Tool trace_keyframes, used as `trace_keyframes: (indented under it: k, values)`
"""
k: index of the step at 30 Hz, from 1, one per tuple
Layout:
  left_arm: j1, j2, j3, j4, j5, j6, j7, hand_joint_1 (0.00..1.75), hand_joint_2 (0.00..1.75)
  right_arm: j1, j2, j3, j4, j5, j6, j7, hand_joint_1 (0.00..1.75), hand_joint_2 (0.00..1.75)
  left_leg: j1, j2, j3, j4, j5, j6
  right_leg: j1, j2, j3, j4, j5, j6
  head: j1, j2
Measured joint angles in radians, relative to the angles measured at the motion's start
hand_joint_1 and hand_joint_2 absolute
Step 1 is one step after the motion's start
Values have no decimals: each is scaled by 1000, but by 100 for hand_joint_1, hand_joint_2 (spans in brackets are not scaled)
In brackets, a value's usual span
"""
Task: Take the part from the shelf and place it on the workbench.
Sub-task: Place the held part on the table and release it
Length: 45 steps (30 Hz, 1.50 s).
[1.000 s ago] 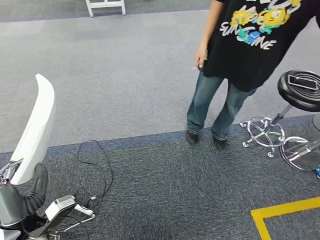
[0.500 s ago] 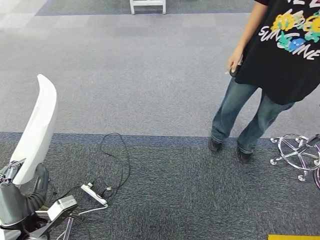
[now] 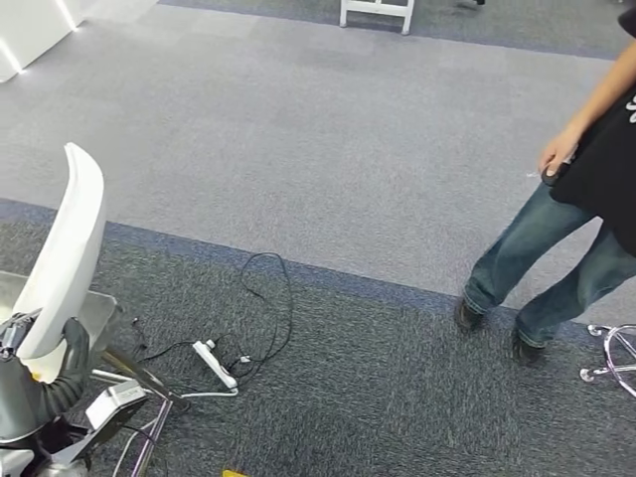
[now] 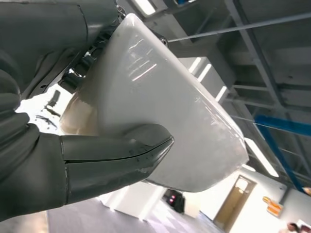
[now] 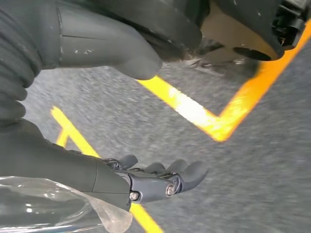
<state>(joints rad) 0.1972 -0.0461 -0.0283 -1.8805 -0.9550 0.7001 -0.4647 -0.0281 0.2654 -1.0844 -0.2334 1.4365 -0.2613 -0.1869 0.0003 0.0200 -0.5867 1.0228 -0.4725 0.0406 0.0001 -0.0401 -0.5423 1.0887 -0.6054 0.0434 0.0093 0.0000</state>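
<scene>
The part (image 3: 68,258) is a long, curved, glossy white shell, standing upright at the lower left of the head view. My left hand (image 3: 45,383) grips it at its lower end. In the left wrist view the thumb (image 4: 110,160) presses across the white part (image 4: 165,97), with dark fingers behind it. A grey metal surface (image 3: 97,310) on thin legs shows just behind the part at the left edge. My right hand (image 5: 146,179) hangs over dark carpet with yellow tape lines, its fingers apart and holding nothing.
A white power strip (image 3: 215,365) and a looped black cable (image 3: 266,298) lie on the dark carpet near the metal legs. A person (image 3: 555,258) in jeans stands at the right, beside a chrome stool base (image 3: 615,353). White frame legs (image 3: 375,12) stand far back.
The camera has turned left: the person, stool and cable have slid right in the picture, and the grey metal surface has come in at lower left. The part stays in my left hand.
</scene>
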Motion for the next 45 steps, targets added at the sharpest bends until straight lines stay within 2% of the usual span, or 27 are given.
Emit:
trace_keyframes:
  k: [2,3,4,6,8,10,12,14,16,18,19,21,23,25,27,28,30,32,34,35,36,38,40,41,42,43,45]
  values:
    - [-3,1,-2,1,-2,0,0,175,175,-1,0,0,2,-1,0,-2,0,175,0,-24,0,0,0,5,-1,35,-71,141,-56,3,3,0]
    - [-2,1,-2,2,-2,0,0,175,175,0,0,-1,2,-1,0,-3,0,175,0,-38,0,0,0,6,0,39,-101,191,-66,3,4,0]
    - [-2,2,-2,3,-3,0,1,175,175,2,0,-2,2,-1,0,-2,0,175,0,-54,1,0,0,6,0,41,-115,205,-54,2,4,0]
    - [-3,3,-2,5,-5,0,4,175,175,5,0,-3,2,-1,0,-3,0,175,0,-86,4,1,-1,5,-2,53,-89,116,20,-1,4,0]
    - [-5,4,-2,5,-8,0,10,175,175,5,0,-3,4,-1,1,-4,0,175,0,-113,4,3,-1,0,-8,100,-36,-18,80,-5,4,0]
    - [-8,5,-2,6,-9,-1,12,175,175,4,0,-3,8,0,2,-4,0,175,1,-137,-4,4,2,-12,-11,131,-8,-75,89,-12,4,0]
    - [-6,7,-2,6,-9,-1,12,175,175,4,1,-3,10,-1,2,-5,0,175,5,-156,-11,3,7,-25,-10,114,0,-83,91,-23,4,0]
    - [-5,10,-2,6,-10,0,14,175,175,4,2,-4,11,-2,3,-5,0,175,2,-119,-24,31,-13,-35,-12,86,5,-91,94,-35,-1,0]
    - [-7,13,-4,6,-12,0,16,175,175,5,2,-5,12,-3,3,-5,0,175,0,-56,-70,136,-72,-43,-11,55,9,-96,93,-45,-8,0]
    - [-6,14,-5,7,-14,0,18,175,175,8,2,-6,12,-3,2,-5,0,175,5,-34,-126,260,-122,-51,-8,23,11,-95,89,-49,-10,0]
    - [-4,15,-5,7,-15,0,19,175,175,8,2,-7,11,-3,2,-5,0,175,8,-31,-136,284,-123,-53,-7,9,12,-95,87,-50,-10,0]
    - [-3,18,-5,7,-18,0,22,175,175,8,2,-9,11,-3,2,-5,0,175,10,-19,-95,210,-71,-53,-6,-18,19,-95,82,-47,-10,0]
    - [-5,20,-5,7,-20,0,23,175,175,6,1,-10,11,-3,2,-6,0,175,4,26,-22,71,-17,-47,-2,-40,28,-94,75,-41,-11,0]
    - [-5,21,-5,7,-20,0,22,175,175,5,1,-11,11,-4,2,-6,0,175,-5,58,8,7,-9,-37,4,-58,33,-94,68,-32,-10,0]
    - [-2,21,-4,7,-20,0,20,175,175,1,1,-11,10,-5,2,-7,0,175,-6,42,6,1,-10,-25,8,-78,39,-98,64,-21,-9,0]
    - [0,21,-4,7,-21,0,19,175,175,-1,0,-11,10,-6,2,-8,0,175,-4,31,8,-4,-8,-19,7,-72,40,-96,58,-16,-8,0]
    - [-1,21,-4,7,-25,0,20,175,175,-4,0,-11,11,-9,2,-11,0,175,3,8,12,-12,-2,-6,4,-22,17,-40,19,-6,-3,0]
    - [-3,20,-5,7,-29,0,21,175,175,-5,0,-11,11,-12,3,-14,0,175,5,-17,11,-13,-1,0,0,29,-48,96,-42,-2,4,0]
    - [-3,19,-6,7,-31,0,22,175,175,-2,-2,-11,11,-14,3,-13,0,175,5,-46,11,-12,-1,1,0,40,-105,196,-65,0,7,0]
    - [-3,19,-6,7,-32,0,22,175,175,1,-2,-11,11,-15,3,-13,0,175,5,-62,12,-11,-1,1,0,42,-111,193,-45,0,8,0]
    - [-3,19,-7,7,-34,0,22,175,175,4,-2,-12,11,-15,4,-15,0,175,5,-78,13,-11,-2,0,-2,48,-97,146,-7,0,8,0]
    - [-6,18,-10,7,-40,0,23,175,175,7,-4,-12,11,-15,10,-22,0,175,5,-107,12,-6,-4,-5,-8,93,-44,6,69,-1,9,0]
    - [-10,17,-17,7,-46,-1,31,175,175,8,-5,-12,11,-16,17,-29,0,175,6,-132,4,-1,-4,-16,-14,138,-7,-73,89,-7,10,0]
    - [-12,17,-21,7,-49,-1,36,175,175,9,-5,-12,11,-16,19,-30,0,175,7,-144,-1,-1,-1,-23,-14,142,-1,-80,85,-12,10,0]
    - [-13,17,-23,7,-53,-1,41,175,175,9,-5,-12,11,-16,20,-31,0,175,9,-157,-5,-2,2,-30,-14,131,3,-84,85,-18,9,0]
    - [-13,17,-25,7,-55,0,43,175,175,9,-5,-12,11,-16,21,-31,0,175,9,-153,-7,-1,2,-36,-14,118,5,-87,87,-25,9,0]
    - [-17,16,-26,7,-57,0,42,175,175,10,-5,-12,11,-17,21,-31,0,175,5,-103,-27,43,-26,-45,-17,88,11,-95,90,-38,1,0]
